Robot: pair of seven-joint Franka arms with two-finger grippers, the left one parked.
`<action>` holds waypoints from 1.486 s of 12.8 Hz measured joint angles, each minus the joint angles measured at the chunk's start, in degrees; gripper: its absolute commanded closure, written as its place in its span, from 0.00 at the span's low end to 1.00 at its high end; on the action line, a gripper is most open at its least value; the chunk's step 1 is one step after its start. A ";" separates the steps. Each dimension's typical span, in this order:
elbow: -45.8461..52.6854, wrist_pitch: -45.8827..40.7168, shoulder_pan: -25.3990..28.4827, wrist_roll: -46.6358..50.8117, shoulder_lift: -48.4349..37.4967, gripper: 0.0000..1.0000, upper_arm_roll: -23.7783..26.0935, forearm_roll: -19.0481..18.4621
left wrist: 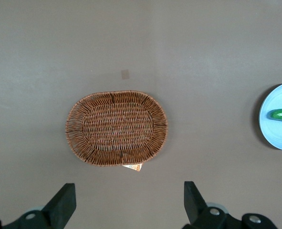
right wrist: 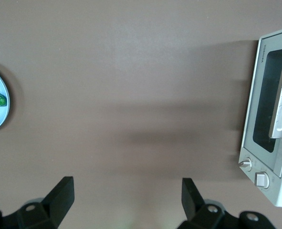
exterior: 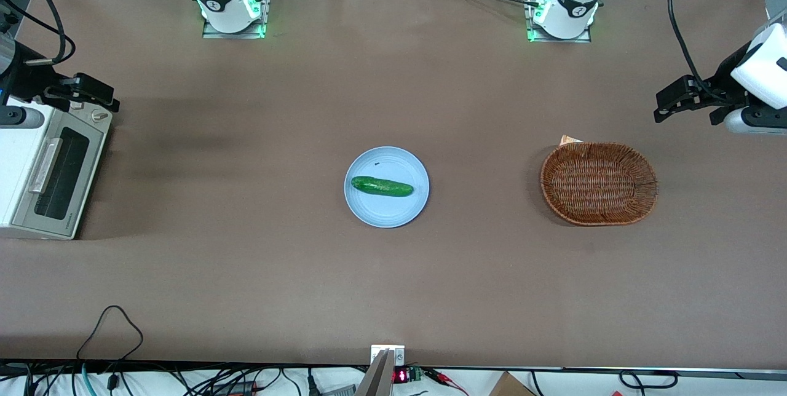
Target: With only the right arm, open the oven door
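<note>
The oven (exterior: pixel 46 168) sits at the working arm's end of the brown desk (exterior: pixel 393 273), at about nine o'clock from the blue plate (exterior: pixel 387 211) in the front view. Its oven door (exterior: pixel 58 176) is shut, flush with the off-white body, with the dark glass window facing the middle of the desk and the silver bar handle (exterior: pixel 44 165) running along the door's upper edge. Two round knobs (right wrist: pixel 245 164) sit at the end of the front panel farther from the front camera.

The right arm (exterior: pixel 24 76) hangs over the oven's end farthest from the front camera, at roughly twelve o'clock from the door. Its black pincer (exterior: pixel 92 93) hovers above the knob end, apart from the handle and touching nothing. In the right wrist view the pincer (right wrist: pixel 126 200) is spread wide, both fingers (right wrist: pixel 62 195) standing well apart over bare desk, with the oven off to one side of them.

The plate lies near the middle of the desk and carries a green cucumber (exterior: pixel 382 186) lying flat across it. At three o'clock from the plate, toward the parked arm's end, rests an oval wicker basket (exterior: pixel 599 183), with a small tan scrap (exterior: pixel 569 139) peeking from under its rim.
</note>
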 measured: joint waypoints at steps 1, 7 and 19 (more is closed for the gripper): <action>0.00 -0.03 0.00 0.00 0.00 0.00 0.00 0.00; 0.00 -0.19 -0.09 0.00 0.01 0.00 -0.04 0.00; 0.00 -0.36 -0.30 -0.78 0.23 0.98 -0.05 0.00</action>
